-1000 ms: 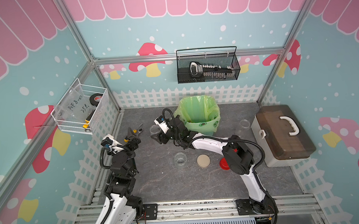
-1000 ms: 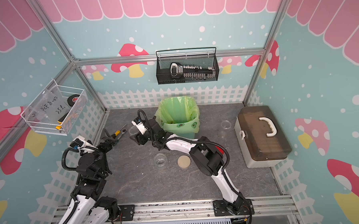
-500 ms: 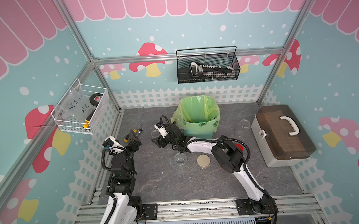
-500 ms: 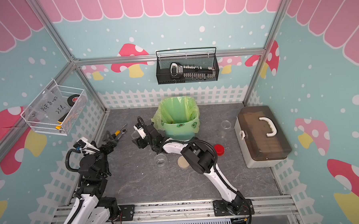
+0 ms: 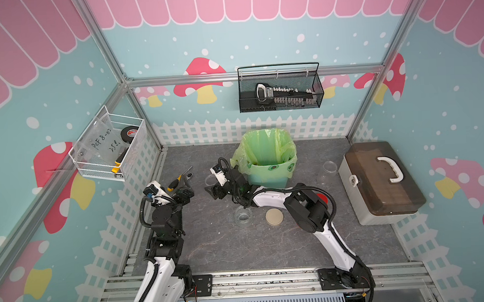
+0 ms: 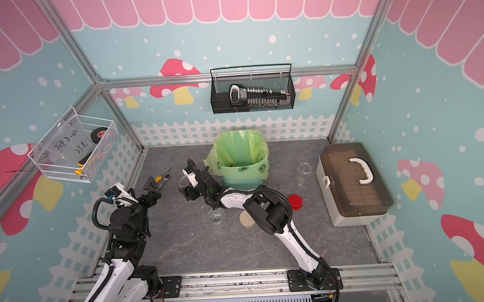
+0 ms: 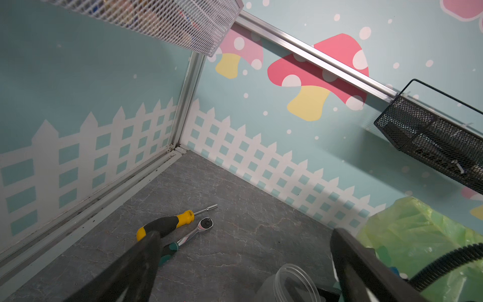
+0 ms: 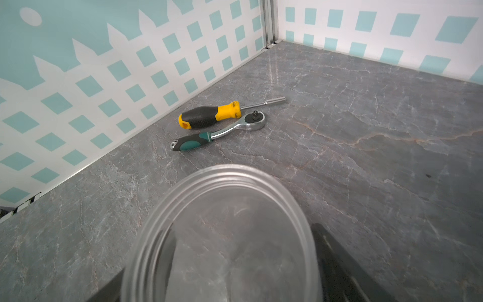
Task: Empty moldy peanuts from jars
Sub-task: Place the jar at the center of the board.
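1. Where my right gripper (image 5: 212,185) reaches in beside the bin (image 5: 267,175), the first jar (image 8: 224,230) sits between my two dark fingers (image 8: 339,264). Its mouth faces up and its long axis is about upright in both top views. My wrist camera looks down into its threaded rim.
2. Whether those jaws press the clear wall or merely flank it, I cannot tell.
3. My left gripper (image 7: 245,234) hangs with its jaws spread wide and nothing between them.
4. The second jar (image 5: 243,214) stands upright and open-mouthed mid-table, just beside the beige lid (image 5: 274,217), which lies flat. The red lid (image 6: 295,202) lies flat nearby, close to my right arm.
5. The third jar (image 5: 330,167) stands upright near the toolbox (image 5: 382,179).
6. The table (image 5: 211,248) is matte grey, veined like stone. Teal walls with a white picket fence, mushrooms and pink scallops close it in.
7. All three jars are clear cylinders. The bin is teal, lined with a crinkled green bag (image 5: 263,148). The toolbox has a pale body, a smoky brown lid and a white handle.
8. A screwdriver (image 8: 209,117) with a yellow-and-black handle and a chrome ratchet (image 8: 222,133) lie side by side near the left wall.
9. A black basket (image 5: 280,91) of mesh hangs on the back wall, and a white basket (image 5: 109,149) of wire on the left wall.
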Tool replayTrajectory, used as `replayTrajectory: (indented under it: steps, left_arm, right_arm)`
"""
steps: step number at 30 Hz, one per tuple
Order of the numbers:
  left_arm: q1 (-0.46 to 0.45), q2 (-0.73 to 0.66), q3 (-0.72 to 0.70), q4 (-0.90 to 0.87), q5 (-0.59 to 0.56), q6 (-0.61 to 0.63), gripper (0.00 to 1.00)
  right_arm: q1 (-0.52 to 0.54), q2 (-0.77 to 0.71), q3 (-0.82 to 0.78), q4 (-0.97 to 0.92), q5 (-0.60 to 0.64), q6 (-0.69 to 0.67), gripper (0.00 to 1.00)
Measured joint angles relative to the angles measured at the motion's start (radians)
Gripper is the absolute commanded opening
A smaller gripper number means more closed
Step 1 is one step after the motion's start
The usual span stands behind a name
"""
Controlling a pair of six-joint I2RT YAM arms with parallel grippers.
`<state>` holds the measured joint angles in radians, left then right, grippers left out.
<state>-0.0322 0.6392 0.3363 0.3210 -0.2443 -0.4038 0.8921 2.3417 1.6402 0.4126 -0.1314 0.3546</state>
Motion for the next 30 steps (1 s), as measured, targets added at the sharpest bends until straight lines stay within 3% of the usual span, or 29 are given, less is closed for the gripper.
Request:
replayTrajectory:
  steps: [7, 10, 30]
  left_arm:
    - [0.000, 0.000, -0.002, 0.006, 0.006, 0.001, 0.99]
    - [0.000, 0.000, -0.002, 0.006, 0.007, 0.003, 0.99]
    - [0.000, 0.015, -0.003, 0.012, 0.014, 0.040, 0.99]
  right_arm:
    - [0.000, 0.000, -0.028, 0.022, 0.005, 0.001, 0.88]
    - [0.000, -0.001, -0.038, 0.023, 0.001, 0.000, 0.99]
    - [0.000, -0.235, -0.139, -0.023, -0.048, -0.044, 0.99]
